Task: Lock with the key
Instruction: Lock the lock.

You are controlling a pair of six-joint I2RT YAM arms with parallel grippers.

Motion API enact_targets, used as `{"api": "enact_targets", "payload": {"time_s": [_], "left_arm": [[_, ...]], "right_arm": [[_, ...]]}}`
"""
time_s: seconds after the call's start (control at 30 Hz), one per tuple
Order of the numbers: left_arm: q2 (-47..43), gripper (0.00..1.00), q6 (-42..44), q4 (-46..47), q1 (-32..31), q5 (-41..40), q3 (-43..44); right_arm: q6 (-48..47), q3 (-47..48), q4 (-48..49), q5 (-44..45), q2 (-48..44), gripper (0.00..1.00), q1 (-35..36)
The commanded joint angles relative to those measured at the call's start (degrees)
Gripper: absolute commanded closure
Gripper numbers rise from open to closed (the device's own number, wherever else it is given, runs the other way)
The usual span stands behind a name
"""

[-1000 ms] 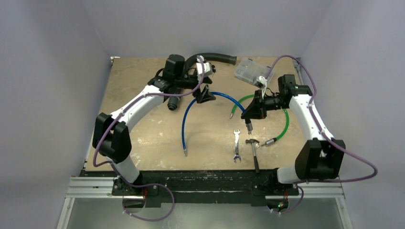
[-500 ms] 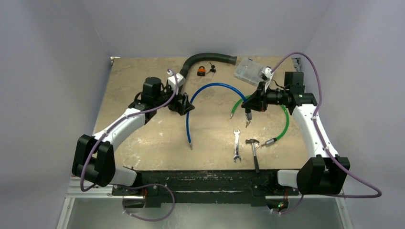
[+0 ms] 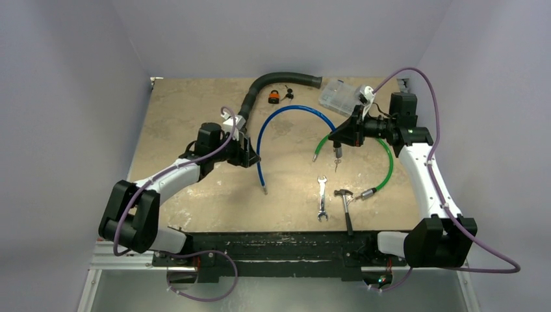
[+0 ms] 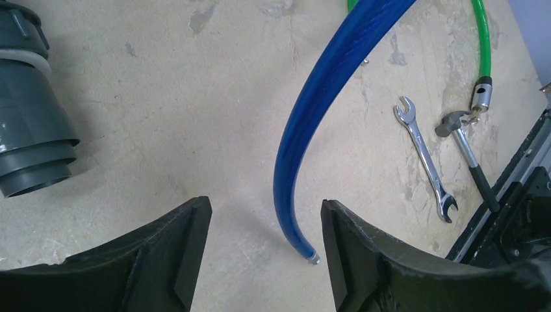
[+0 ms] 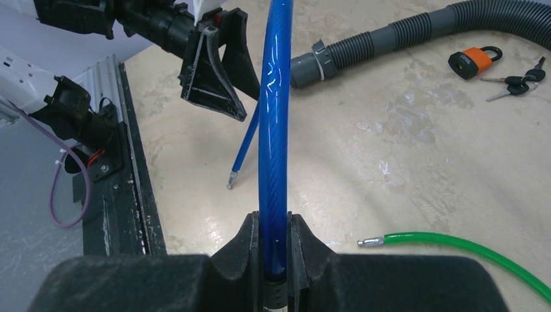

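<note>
The orange padlock (image 3: 275, 97) lies at the back of the table with a bunch of keys (image 3: 288, 94) beside it. Both also show in the right wrist view, the padlock (image 5: 473, 62) and the keys (image 5: 520, 83). My right gripper (image 3: 338, 139) (image 5: 275, 224) is shut on one end of a blue cable (image 3: 289, 110) (image 5: 274, 117), which arches left and down to its free tip (image 4: 313, 258). My left gripper (image 3: 249, 155) (image 4: 266, 214) is open and empty, above the table. The cable tip shows between its fingers, near the right one, untouched.
A grey corrugated hose (image 3: 273, 81) (image 4: 29, 130) curves along the back. A green cable (image 3: 390, 162), a wrench (image 3: 321, 198) and a hammer (image 3: 346, 208) lie at the right front. A clear plastic box (image 3: 341, 96) sits at the back right.
My left arm has pulled back from the padlock toward the near left, uncovering it. My right gripper has moved farther back with the blue cable; the cable's free end has swung right.
</note>
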Motion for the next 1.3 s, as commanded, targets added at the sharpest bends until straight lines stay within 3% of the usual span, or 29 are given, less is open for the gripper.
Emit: {"api": "enact_targets", "payload": {"time_s": [0.0,0.17,0.27,0.4,0.47,0.77,0.9,1.03,1.17,1.27], "left_arm": [[2.1,0.34,-5.4,5.5,-1.4,-0.1,-0.4],[4.6,0.38,-7.9,9.3,-3.3,-1.2,-0.2],[5.7,0.47,-10.0,11.4,-3.4,-2.6,-0.5],[7.8,0.89,-15.9,16.3,-3.4,-0.6,-0.9],[8.0,1.0,-19.4,19.0,-3.4,0.3,-0.2],[8.3,1.0,-39.3,27.0,1.1,-2.5,11.9],[8.9,1.0,-44.0,26.0,1.2,-3.1,19.2],[9.3,1.0,-46.3,26.4,1.2,-3.5,23.3],[9.2,1.0,-49.0,26.7,1.1,-3.3,25.6],[8.7,1.0,-48.2,20.9,0.3,-3.9,28.7]], "right_arm": [[3.5,2.9,5.5,-0.9,-2.0,1.0,0.2],[4.3,3.0,6.2,-1.2,-1.5,1.0,0.2],[5.4,2.8,7.2,-1.2,-1.7,1.0,0.2],[12.3,-0.7,14.8,-0.6,-3.3,1.0,0.2],[16.7,-2.9,19.1,0.9,-3.8,1.0,0.2],[48.2,-13.3,48.3,12.2,-2.5,1.0,1.8],[59.4,-15.7,58.1,16.3,-0.6,1.0,2.0],[76.0,-21.3,77.2,17.0,2.0,1.0,2.6],[81.7,-24.0,87.4,19.9,3.2,1.0,4.8],[84.9,-24.9,94.5,20.4,5.3,1.0,6.1]]}}
